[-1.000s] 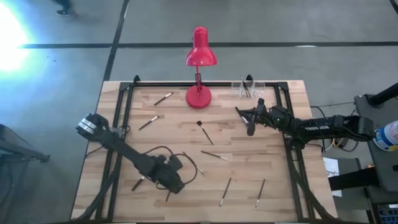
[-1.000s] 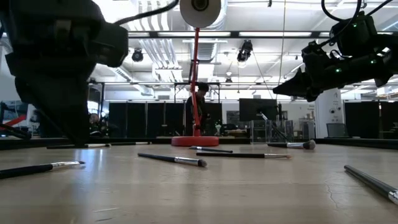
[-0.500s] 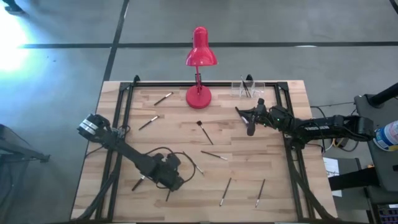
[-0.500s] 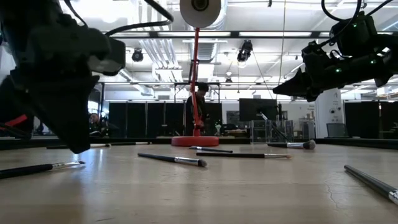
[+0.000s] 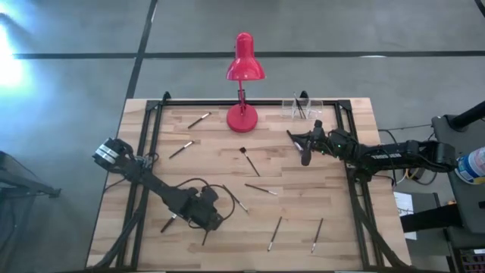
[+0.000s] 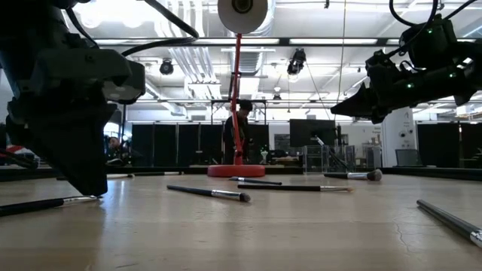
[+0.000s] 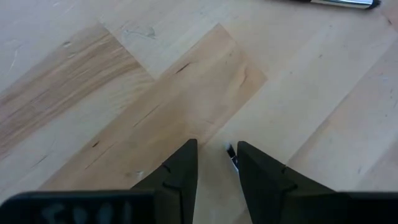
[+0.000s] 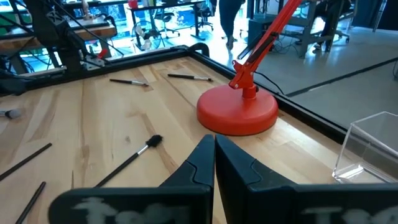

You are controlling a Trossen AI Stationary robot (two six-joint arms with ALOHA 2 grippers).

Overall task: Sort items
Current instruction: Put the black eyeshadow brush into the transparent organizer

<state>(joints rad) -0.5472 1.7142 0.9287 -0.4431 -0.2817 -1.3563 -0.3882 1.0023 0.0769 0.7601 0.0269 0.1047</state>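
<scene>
Pretty even overhead lighting here. The high view has a blown-out white glare patch on the floor (image 5: 9,57) at the left edge, and the table (image 5: 227,163) is evenly lit with only soft shadows. The low view is heavily backlit: ceiling lights (image 6: 173,15) wash out, the arms read as near-black silhouettes, and the nearest tabletop is soft. In the left wrist view the own fingers (image 7: 183,165) are blurry. The right wrist view's background is bright and a bit hazy.

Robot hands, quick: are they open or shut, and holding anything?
Left hand: open, low over the table, straddling a brush, not gripping it.
Right hand: shut, empty, raised over the table.
</scene>
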